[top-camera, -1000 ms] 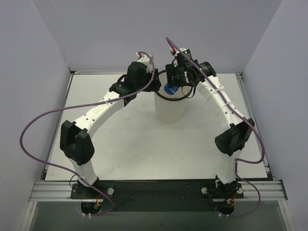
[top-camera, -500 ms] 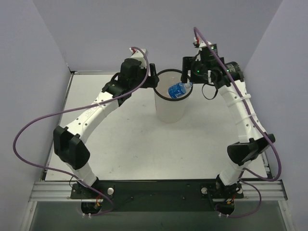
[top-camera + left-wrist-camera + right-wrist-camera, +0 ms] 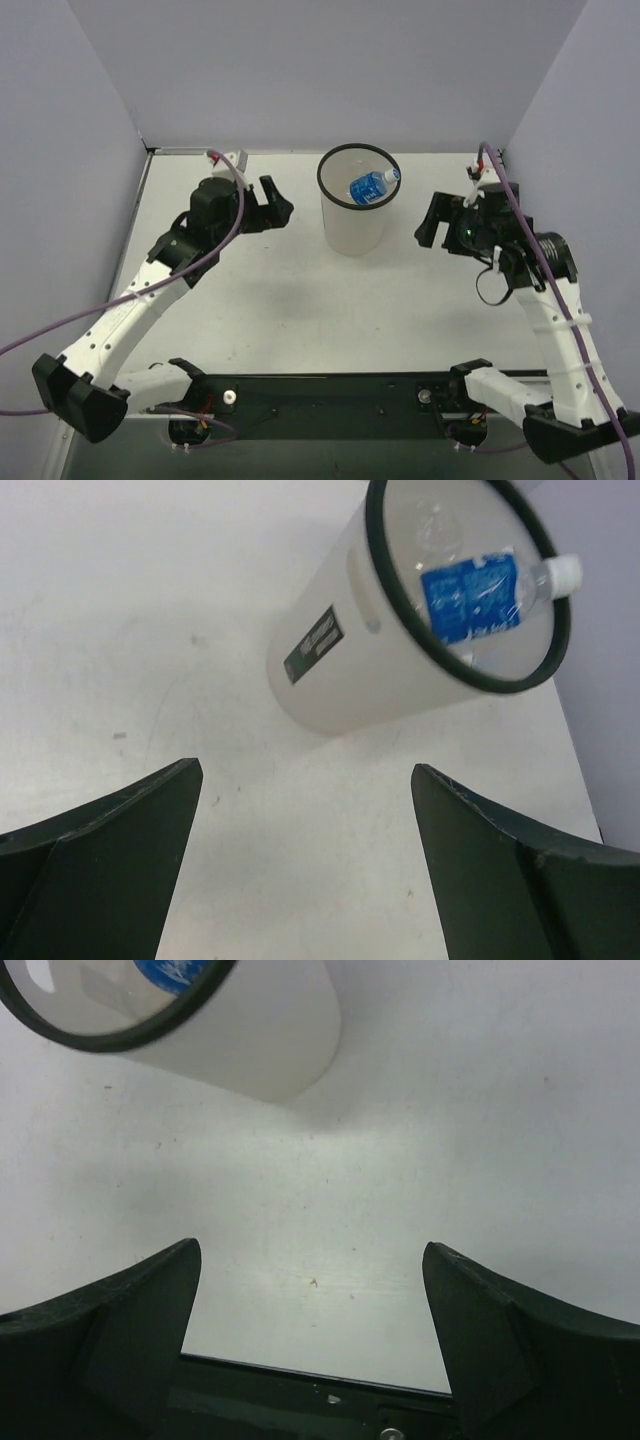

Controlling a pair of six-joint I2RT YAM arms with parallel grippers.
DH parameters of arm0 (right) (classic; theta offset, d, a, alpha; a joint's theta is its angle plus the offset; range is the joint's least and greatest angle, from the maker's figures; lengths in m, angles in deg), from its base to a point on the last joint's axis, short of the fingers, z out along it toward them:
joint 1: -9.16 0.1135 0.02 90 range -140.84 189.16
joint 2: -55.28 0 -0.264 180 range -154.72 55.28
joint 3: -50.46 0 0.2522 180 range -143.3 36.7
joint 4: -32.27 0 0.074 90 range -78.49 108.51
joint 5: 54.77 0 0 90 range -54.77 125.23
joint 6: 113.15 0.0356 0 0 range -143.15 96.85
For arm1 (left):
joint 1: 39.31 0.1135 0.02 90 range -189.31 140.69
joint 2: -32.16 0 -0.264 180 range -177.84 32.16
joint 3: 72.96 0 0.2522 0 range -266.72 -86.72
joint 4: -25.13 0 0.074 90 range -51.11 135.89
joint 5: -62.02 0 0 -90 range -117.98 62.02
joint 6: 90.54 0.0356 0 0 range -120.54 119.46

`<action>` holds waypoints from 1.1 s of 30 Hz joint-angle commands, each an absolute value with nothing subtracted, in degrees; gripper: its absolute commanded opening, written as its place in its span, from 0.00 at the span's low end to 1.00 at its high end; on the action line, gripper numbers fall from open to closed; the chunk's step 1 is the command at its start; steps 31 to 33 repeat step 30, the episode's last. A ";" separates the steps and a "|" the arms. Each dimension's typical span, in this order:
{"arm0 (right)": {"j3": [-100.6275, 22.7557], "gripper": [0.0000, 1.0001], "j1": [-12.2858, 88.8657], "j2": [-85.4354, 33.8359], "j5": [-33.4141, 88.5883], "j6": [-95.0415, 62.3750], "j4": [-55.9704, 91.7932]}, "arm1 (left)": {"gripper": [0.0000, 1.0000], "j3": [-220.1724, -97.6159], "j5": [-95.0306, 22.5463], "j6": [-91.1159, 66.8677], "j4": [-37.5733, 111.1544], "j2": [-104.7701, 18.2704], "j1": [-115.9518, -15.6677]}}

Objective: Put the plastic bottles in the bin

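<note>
While both arms hang back from the bin (image 3: 353, 232), here is how things stand: it sits upright on the pale worktop (image 3: 300, 300), towards the far side, black rim on top and whitish wall tapering down. Inside it, there's the blue-labelled bottle (image 3: 370, 186), lying tilted with its white cap up against the rim on the bin's right side. From the left wrist camera that bottle (image 3: 468, 592) shows clearly through the mouth of the bin (image 3: 340, 680), the cap poking just past the black ring. Deeper in there's a faint clear shape, but I can't tell what it is. A small dark sticker (image 3: 313, 657) sits on the bin's outer wall.

Now the left pincer (image 3: 276, 202): it's off to the left of the bin, pointing towards it, fingers spread wide and nothing between them. Its own camera confirms that, the left pincer (image 3: 305, 772) showing only bare worktop in the gap, with the bin ahead.

Over on the other side, the right pincer (image 3: 429, 221) is to the right of the bin and apart from it, also facing it. Spread as well, holding nothing! The wrist view shows the right pincer (image 3: 310, 1252) with scuffed worktop between its dark fingers, and the bin (image 3: 265, 1030) in the upper left corner, a sliver of blue label showing inside the rim.
</note>
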State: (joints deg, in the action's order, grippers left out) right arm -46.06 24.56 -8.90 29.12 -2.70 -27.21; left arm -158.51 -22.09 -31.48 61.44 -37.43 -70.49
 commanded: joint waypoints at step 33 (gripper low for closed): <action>-8.65 0.87 24.54 23.03 30.39 5.68 -21.48 | 0.97 -118.37 -23.59 -40.89 64.47 3.24 -71.13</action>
